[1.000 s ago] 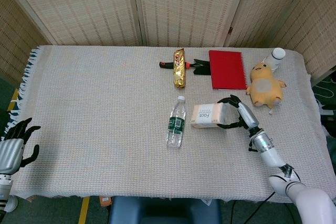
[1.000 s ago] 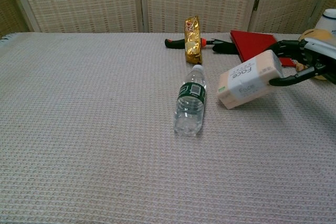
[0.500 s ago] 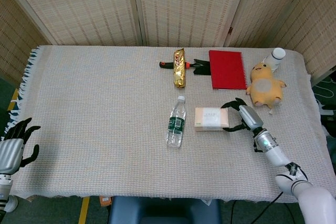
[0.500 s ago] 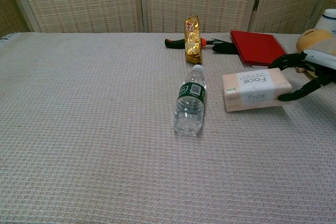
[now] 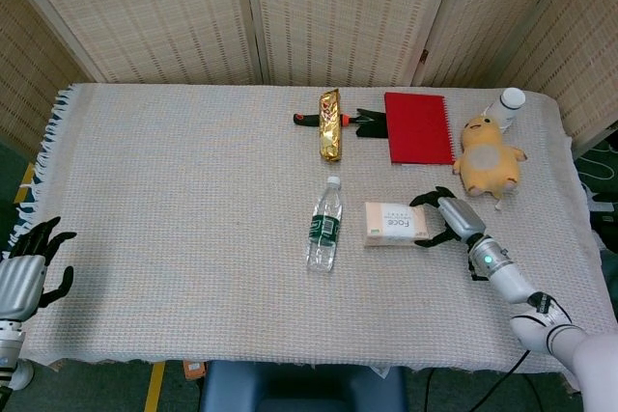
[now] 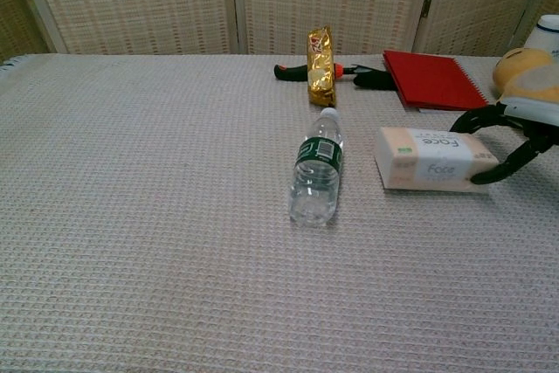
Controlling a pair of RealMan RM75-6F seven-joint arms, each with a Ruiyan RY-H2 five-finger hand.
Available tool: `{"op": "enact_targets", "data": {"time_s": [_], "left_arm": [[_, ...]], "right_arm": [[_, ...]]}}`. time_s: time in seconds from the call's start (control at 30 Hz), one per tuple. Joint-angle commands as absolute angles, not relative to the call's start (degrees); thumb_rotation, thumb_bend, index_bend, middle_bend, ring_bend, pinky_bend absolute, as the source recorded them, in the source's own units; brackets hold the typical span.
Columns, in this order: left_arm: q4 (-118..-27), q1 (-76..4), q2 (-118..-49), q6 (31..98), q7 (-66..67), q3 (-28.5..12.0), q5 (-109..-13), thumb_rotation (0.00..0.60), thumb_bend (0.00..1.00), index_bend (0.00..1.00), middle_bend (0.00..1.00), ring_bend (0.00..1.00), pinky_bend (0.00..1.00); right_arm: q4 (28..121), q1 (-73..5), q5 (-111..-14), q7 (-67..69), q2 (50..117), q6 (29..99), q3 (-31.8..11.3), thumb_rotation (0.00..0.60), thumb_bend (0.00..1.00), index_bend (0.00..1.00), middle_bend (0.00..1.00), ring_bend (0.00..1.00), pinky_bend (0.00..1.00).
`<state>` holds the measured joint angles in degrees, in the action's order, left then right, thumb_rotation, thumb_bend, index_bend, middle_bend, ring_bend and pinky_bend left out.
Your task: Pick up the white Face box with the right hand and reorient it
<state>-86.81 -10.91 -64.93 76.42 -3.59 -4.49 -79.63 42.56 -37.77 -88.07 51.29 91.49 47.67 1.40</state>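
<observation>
Lowered flat onto the table, Face box (image 5: 397, 224) remains grasped by right hand (image 5: 450, 220).

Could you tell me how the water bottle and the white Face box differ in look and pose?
The water bottle is clear with a green label; the Face box is opaque, pale and rectangular. The bottle's length runs toward the far edge, the box's across the table. The right hand grips the box's end; nothing touches the bottle. Both lie on the table.
</observation>
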Motion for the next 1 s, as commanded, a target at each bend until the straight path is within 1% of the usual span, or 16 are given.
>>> {"op": "enact_targets", "data": {"time_s": [0.03, 0.17, 0.3, 0.37, 0.57, 1.0], "left_arm": [[-86.78, -10.94, -64.95, 76.39, -3.58, -4.49, -79.64, 0.600, 0.50, 0.21, 0.00, 0.00, 0.10], [-86.78, -10.95, -64.96, 76.36, -3.47, -4.49, -79.60, 0.600, 0.50, 0.21, 0.00, 0.00, 0.10], [-86.82, -10.94, -64.98, 76.44, -3.44, -4.48, -79.65, 0.600, 0.50, 0.21, 0.00, 0.00, 0.10], [-86.82, -10.94, -65.00, 76.43, -3.40, -4.48, -79.62, 0.600, 0.50, 0.21, 0.00, 0.00, 0.10], [-86.91, -10.93, -64.99, 76.44, -3.31, -4.47, -79.61, 0.600, 0.50, 0.21, 0.00, 0.00, 0.10], [-87.01, -10.88, -65.01, 76.71, -3.06, -4.49, -79.70, 0.600, 0.50, 0.21, 0.00, 0.00, 0.10]], "right_arm": [[44.43, -38.16, -86.80, 48.34, 90.54, 46.47, 0.64, 0.600, 0.12, 0.47, 0.48, 0.41, 0.00], [46.29, -38.17, -85.32, 45.09, 89.72, 45.60, -0.30, 0.600, 0.12, 0.46, 0.48, 0.40, 0.00], [48.29, -38.12, -83.90, 42.81, 88.86, 44.67, -1.15, 0.600, 0.02, 0.44, 0.48, 0.39, 0.00], [48.91, -38.05, -83.53, 42.08, 88.58, 44.65, -1.44, 0.600, 0.00, 0.42, 0.48, 0.38, 0.00], [50.98, -37.92, -82.58, 40.87, 87.66, 44.44, -2.27, 0.600, 0.00, 0.36, 0.46, 0.37, 0.00], [54.37, -38.37, -79.81, 36.66, 85.94, 41.13, -3.63, 0.600, 0.00, 0.28, 0.41, 0.33, 0.00]]}}
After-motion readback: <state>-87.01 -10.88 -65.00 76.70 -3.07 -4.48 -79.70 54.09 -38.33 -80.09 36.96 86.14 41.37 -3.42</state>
